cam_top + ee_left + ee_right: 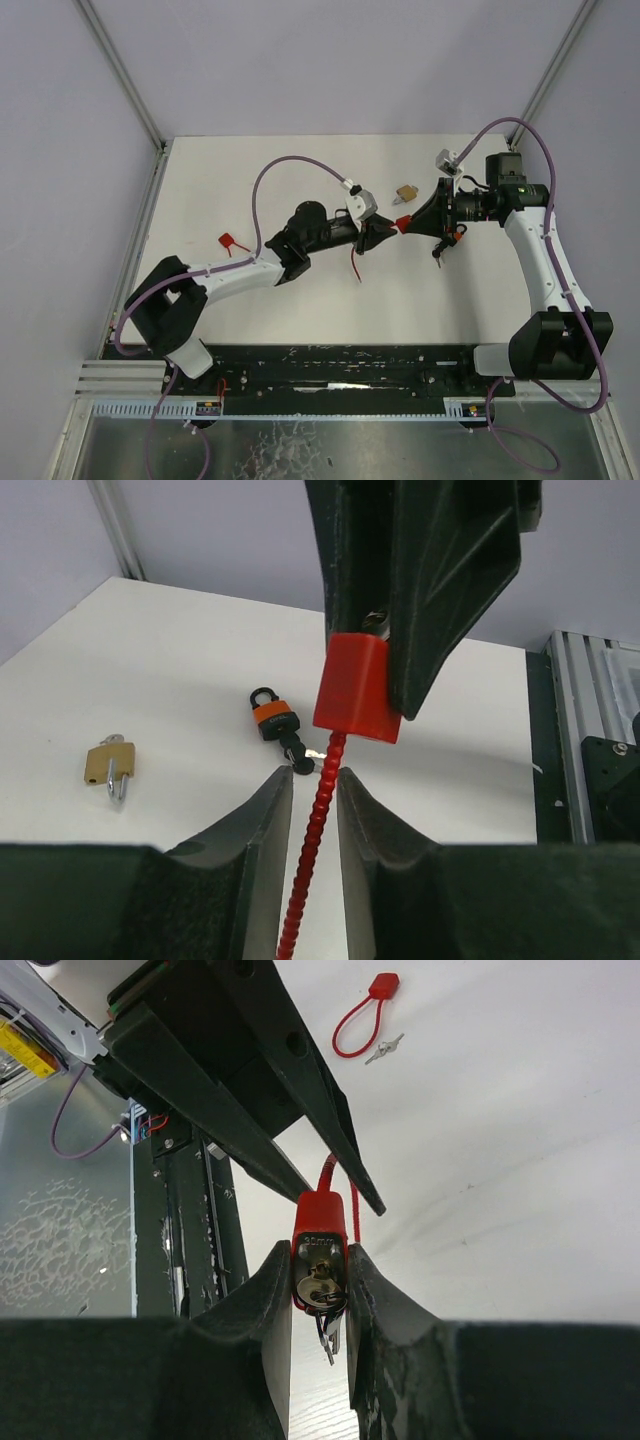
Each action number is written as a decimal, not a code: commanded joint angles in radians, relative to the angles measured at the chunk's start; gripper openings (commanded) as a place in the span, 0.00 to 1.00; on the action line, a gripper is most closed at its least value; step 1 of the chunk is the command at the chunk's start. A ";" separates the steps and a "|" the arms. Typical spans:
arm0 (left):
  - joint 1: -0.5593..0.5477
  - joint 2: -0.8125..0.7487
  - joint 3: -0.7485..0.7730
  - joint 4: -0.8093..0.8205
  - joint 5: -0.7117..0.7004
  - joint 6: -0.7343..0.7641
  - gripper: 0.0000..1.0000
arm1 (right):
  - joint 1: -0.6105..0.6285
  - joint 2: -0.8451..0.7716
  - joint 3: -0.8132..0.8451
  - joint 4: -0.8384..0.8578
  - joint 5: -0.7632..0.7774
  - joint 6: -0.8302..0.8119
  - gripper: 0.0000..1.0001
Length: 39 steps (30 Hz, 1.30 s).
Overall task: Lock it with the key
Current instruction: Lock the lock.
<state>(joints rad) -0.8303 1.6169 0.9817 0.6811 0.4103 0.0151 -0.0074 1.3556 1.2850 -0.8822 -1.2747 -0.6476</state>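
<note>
Progress is sitting somewhere around the middle, by my reckoning. The lock (402, 222) is hanging clear of the surface (250, 180), just right of centre in the overhead view, where the two arms are meeting nose to nose. The right pincer (318, 1260) is clamping its red body from both sides, fingers pressed to the plastic, with the cylinder face turned toward that wrist's camera at the lower middle of the frame. A key (322, 1295) is apparently sitting in that cylinder, its ring and a second key dangling underneath. I am taking that as the key already inserted, though the view is too tight to say how deep.

In the left wrist view the ribbed cable (305, 880) is running down from the body toward the bottom centre. The left pincer (315, 780) is straddling it with only a narrow gap, one finger on each side. Whether those fingers are actually pinching the cable or merely bracketing it, I am not able to tell.

What is looking done: lock raised, steadied, key in place. What is looking left: seating the cable's loose end in the body, if it is not in already (the frames are hiding that), then turning the key. Nothing here is showing a turn.

Lying on the surface and not involved are a brass padlock (108, 763) at the left of the left wrist view, an orange padlock (273, 718) near its middle, and a spare lock (384, 984) at the top right of the right wrist view.
</note>
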 commanded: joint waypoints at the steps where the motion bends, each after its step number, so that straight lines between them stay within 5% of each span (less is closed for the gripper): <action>1: -0.004 0.011 0.038 0.015 0.075 0.042 0.18 | 0.012 0.006 0.008 -0.005 -0.038 -0.011 0.00; 3: -0.004 0.012 0.051 -0.003 0.098 0.064 0.01 | 0.014 0.008 0.009 -0.004 -0.032 -0.012 0.00; 4: -0.004 0.010 0.054 -0.020 0.101 0.081 0.00 | 0.011 0.008 0.009 -0.003 -0.029 -0.012 0.02; 8: -0.005 -0.031 -0.005 -0.022 0.076 0.174 0.00 | 0.011 -0.014 0.034 -0.027 0.009 -0.026 0.45; 11: -0.003 -0.073 -0.080 -0.013 0.083 0.287 0.00 | 0.003 -0.048 0.080 -0.125 0.049 -0.148 0.65; 16: 0.002 -0.128 -0.172 0.040 0.095 0.350 0.00 | -0.011 -0.108 0.087 -0.332 0.084 -0.565 0.71; 21: 0.001 -0.165 -0.254 0.092 0.212 0.458 0.01 | -0.011 -0.273 -0.188 -0.352 0.050 -1.103 0.78; 23: 0.002 -0.168 -0.268 0.080 0.239 0.487 0.01 | -0.011 -0.330 -0.282 -0.283 0.049 -1.183 0.83; 27: 0.000 -0.168 -0.283 0.080 0.291 0.507 0.01 | -0.011 -0.378 -0.359 -0.193 0.001 -1.196 0.81; 31: -0.004 -0.163 -0.293 0.080 0.299 0.521 0.01 | -0.011 -0.360 -0.374 -0.197 -0.043 -1.211 0.66; 39: -0.009 -0.154 -0.280 0.058 0.299 0.528 0.01 | -0.001 -0.252 -0.321 -0.463 -0.088 -1.470 0.45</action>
<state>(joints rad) -0.8307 1.4700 0.6956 0.6819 0.6918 0.5148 -0.0151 1.0561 0.9146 -1.1679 -1.2953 -1.9137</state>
